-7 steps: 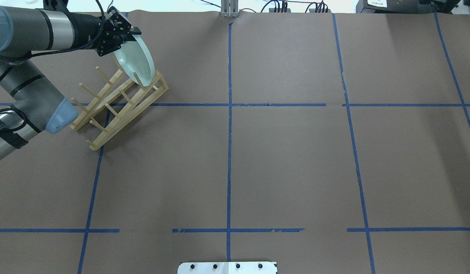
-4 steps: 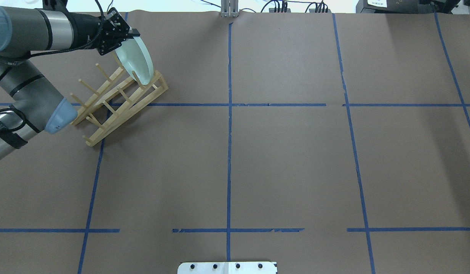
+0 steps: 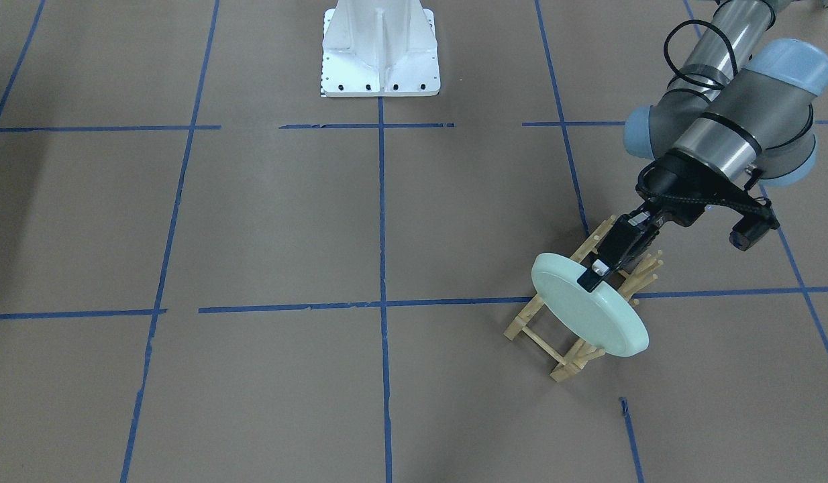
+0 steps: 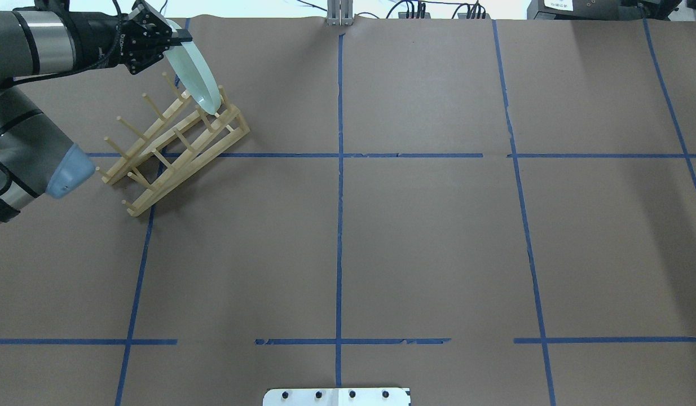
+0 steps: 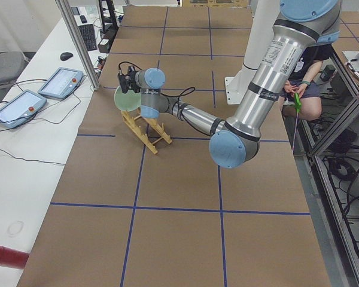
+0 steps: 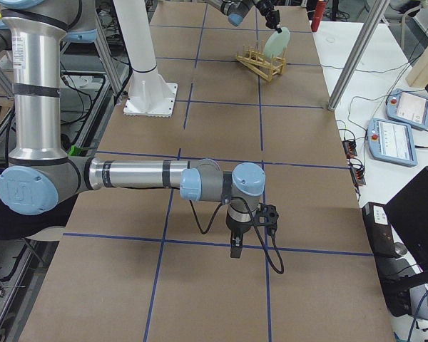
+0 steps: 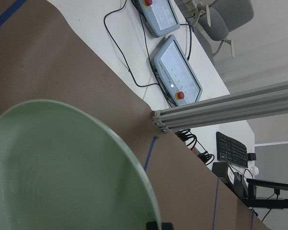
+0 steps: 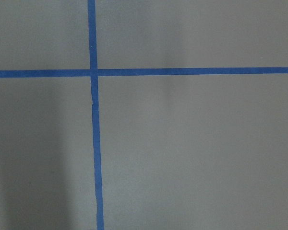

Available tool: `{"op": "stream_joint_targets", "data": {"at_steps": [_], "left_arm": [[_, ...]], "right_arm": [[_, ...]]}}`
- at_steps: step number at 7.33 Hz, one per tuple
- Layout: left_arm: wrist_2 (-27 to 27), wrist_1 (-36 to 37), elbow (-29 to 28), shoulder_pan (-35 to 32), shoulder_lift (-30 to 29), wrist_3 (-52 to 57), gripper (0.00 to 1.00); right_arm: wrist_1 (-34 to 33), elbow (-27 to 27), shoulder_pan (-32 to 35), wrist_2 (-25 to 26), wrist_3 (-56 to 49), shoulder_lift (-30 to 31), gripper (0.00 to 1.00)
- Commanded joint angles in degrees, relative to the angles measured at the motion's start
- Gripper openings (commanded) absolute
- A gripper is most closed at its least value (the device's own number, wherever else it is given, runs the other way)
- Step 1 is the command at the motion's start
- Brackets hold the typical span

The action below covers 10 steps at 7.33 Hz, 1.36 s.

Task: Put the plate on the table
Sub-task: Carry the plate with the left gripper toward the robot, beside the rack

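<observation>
An aluminium post [image 5: 78, 42] rises at the edge of the brown worktop [image 5: 179, 179]. On the post's outer side runs a white bench [image 5: 42, 179]. Closest to the post on it lie two grey teach pendants [image 5: 61, 82] with red buttons, side by side, black cables trailing from them. Behind the post sit a black keyboard [image 5: 88, 37] and a mouse [image 5: 66, 56]. A grey office chair [image 5: 6, 66] stands beyond the pendants. Far from the post, at the bench's near end, lies a red cylinder [image 5: 1, 255]. The light is bright and even.
</observation>
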<state>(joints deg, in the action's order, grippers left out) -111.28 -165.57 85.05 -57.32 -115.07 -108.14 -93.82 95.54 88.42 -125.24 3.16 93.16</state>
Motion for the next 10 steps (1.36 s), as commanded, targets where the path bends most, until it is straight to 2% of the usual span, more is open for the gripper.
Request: {"op": "stream_joint_targets", "data": {"at_steps": [1, 2, 3, 4, 5, 6, 7, 8, 9, 10], "left_arm": [[-3.65, -1.77, 1.51, -5.06, 0.02, -3.56, 0.00], [-8.29, -0.03, 2.66, -7.96, -0.42, -3.66, 0.00], [-11.82, 5.73, 6.76, -8.68, -0.51, -2.61, 0.00], [-12.64, 13.53, 12.37, -8.69, -0.59, 0.36, 0.00], [-12.56, 24.57, 17.73, -8.43, -1.55, 6.83, 0.00], [-12.29, 37.04, 21.53, -8.08, -4.96, 13.07, 0.00], [-12.03, 47.17, 26.26, -5.03, -6.38, 19.40, 0.00], [-10.11, 57.10, 29.79, -0.56, -7.53, 25.46, 0.00], [-3.92, 68.60, 33.13, 6.62, -9.54, 31.87, 0.00], [8.67, 79.51, 34.91, 16.70, -11.13, 35.07, 0.00]], "right_arm": [[0.04, 0.00, 0.08, 0.00, 0.00, 0.00, 1.00], [0.04, 0.00, 0.09, 0.00, 0.00, 0.00, 1.00], [0.04, 0.00, 0.00, 0.00, 0.00, 0.00, 1.00], [0.04, 0.00, 0.00, 0.00, 0.00, 0.00, 1.00], [0.04, 0.00, 0.08, 0.00, 0.00, 0.00, 1.00], [0.04, 0.00, 0.00, 0.00, 0.00, 0.00, 1.00], [0.04, 0.00, 0.08, 0.00, 0.00, 0.00, 1.00], [-0.05, 0.17, 0.00, 0.00, 0.00, 0.00, 1.00], [0.04, 0.00, 0.08, 0.00, 0.00, 0.00, 1.00], [0.04, 0.00, 0.00, 0.00, 0.00, 0.00, 1.00]]}}
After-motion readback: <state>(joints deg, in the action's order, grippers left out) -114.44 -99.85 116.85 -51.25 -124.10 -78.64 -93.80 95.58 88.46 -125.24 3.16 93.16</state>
